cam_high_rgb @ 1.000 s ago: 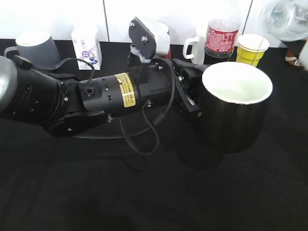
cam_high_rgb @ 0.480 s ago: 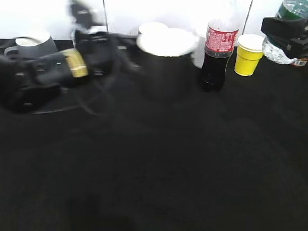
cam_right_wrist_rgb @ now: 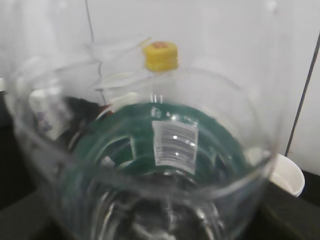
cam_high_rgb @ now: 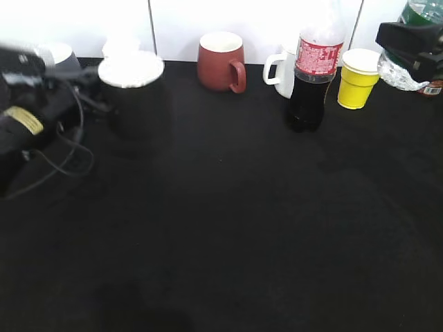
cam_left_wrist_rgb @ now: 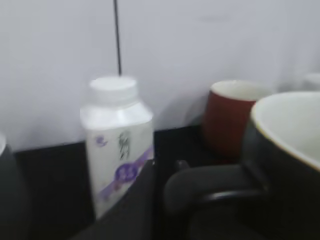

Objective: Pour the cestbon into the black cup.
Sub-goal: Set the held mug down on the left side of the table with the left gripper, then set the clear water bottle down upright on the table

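The black cup, matte black with a white inside, is at the back left, blurred by motion. My left gripper is shut on its handle; the cup's rim fills the right of the left wrist view. The cestbon, a clear bottle with a green label, is held off the table at the far right top by my right gripper. In the right wrist view the cestbon fills the picture and hides the jaws; the yellow cap belongs to another bottle behind it.
Along the back wall stand a grey mug, a white milk bottle, a reddish-brown mug, a white mug, a red-labelled cola bottle and a yellow paper cup. The table top is black.
My left arm has swung the black cup from the right centre across to the back left. The right gripper holds the cestbon at the top right as it did half a second ago.
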`<state>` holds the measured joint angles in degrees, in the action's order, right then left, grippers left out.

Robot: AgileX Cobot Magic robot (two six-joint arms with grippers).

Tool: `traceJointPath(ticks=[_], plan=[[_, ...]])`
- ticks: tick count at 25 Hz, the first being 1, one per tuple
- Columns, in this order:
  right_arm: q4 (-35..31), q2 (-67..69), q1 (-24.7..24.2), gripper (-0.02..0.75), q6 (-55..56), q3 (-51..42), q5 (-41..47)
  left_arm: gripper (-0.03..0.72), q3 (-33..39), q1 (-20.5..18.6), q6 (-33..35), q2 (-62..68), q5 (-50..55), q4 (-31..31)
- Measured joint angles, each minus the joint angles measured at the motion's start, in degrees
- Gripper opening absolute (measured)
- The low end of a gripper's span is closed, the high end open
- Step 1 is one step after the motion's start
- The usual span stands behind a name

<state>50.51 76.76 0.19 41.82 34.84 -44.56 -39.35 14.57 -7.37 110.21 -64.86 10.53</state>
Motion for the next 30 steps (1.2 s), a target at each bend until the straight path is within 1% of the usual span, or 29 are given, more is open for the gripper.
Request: traceJointPath(ticks=[2, 7, 11, 12, 13, 14, 15, 20, 23, 27, 29, 30], plan=[[0.0, 0.0, 0.0, 0.489, 0.0, 0.0, 0.0, 0.055, -1.18, -0.11, 0.78, 3.56, 0.06, -2.1], [0.0, 0.0, 0.0, 0.489, 0.06, 0.0, 0.0, 0.055, -6.85, -0.11, 1.06, 10.58, 0.06, -4.16], [0.0, 0.0, 0.0, 0.489, 0.06, 0.0, 0.0, 0.059, -8.86, -0.11, 1.0, 12.71, -1.38, -4.31], [0.0, 0.0, 0.0, 0.489, 0.06, 0.0, 0.0, 0.087, -8.86, -0.11, 0.43, 12.8, -2.03, -4.2], [0.0, 0.0, 0.0, 0.489, 0.06, 0.0, 0.0, 0.148, -8.91, -0.11, -0.31, 12.8, -2.19, -4.2], [-0.02, 0.0, 0.0, 0.489, 0.06, 0.0, 0.0, 0.192, -8.91, -0.11, -0.59, 12.8, -2.26, -4.2], [-0.02, 0.0, 0.0, 0.489, 0.06, 0.0, 0.0, 0.214, -8.57, -0.11, -0.65, 12.8, -2.62, -4.2], [-0.07, 0.0, 0.0, 0.489, 0.13, 0.0, 0.0, 0.23, -4.36, -0.11, -0.79, 11.64, -4.25, -3.79], [-0.08, 0.06, 0.0, 0.489, 0.18, 0.0, 0.0, 0.237, -1.34, -0.11, -0.85, 8.96, -4.45, -5.09], [-0.82, 2.99, 0.0, 0.489, -0.03, 0.0, 0.08, 0.24, 6.48, -0.11, -0.9, 3.16, -4.45, -5.26], [-1.25, 7.59, 0.0, 0.489, -2.7, 0.0, 0.54, 0.241, 10.64, -0.11, -0.9, -1.97, -4.45, -2.32], [-2.1, 10.4, 0.0, 0.489, -7.02, 0.0, 0.59, 0.24, 12.32, -0.11, -0.9, -4.93, -4.45, -0.79]])
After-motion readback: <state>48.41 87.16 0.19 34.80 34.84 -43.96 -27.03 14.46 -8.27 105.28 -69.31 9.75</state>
